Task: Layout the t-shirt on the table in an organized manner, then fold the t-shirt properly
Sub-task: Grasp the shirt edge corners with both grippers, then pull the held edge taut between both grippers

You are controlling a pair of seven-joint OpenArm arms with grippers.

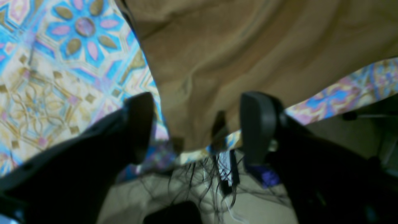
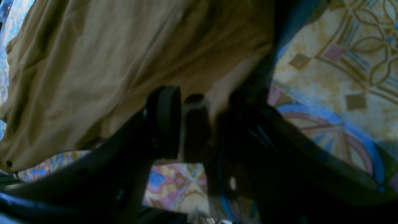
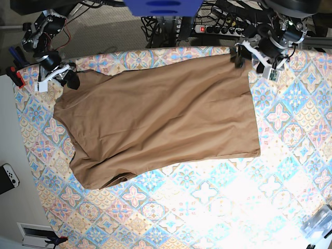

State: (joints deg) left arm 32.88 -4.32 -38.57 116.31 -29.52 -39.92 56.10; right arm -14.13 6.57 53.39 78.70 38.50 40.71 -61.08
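T-shirt [image 3: 161, 116], plain tan-brown, lies spread and lightly wrinkled across the patterned table [image 3: 290, 171]; left gripper [image 1: 196, 124] stands released at its corner, right gripper's [image 2: 199, 121] grip I cannot tell.

Two robot arms reach in from the far edge of the scene in the base view. The left gripper [image 1: 196, 127] points downward with its two dark fingers [image 1: 258, 124] spread apart, a clear gap showing between them. The right gripper [image 3: 70, 80], at the opposite far corner, is also angled down; in its wrist view its dark fingers [image 2: 164, 121] sit closer together, their exact spacing hard to judge through blur and shadow.
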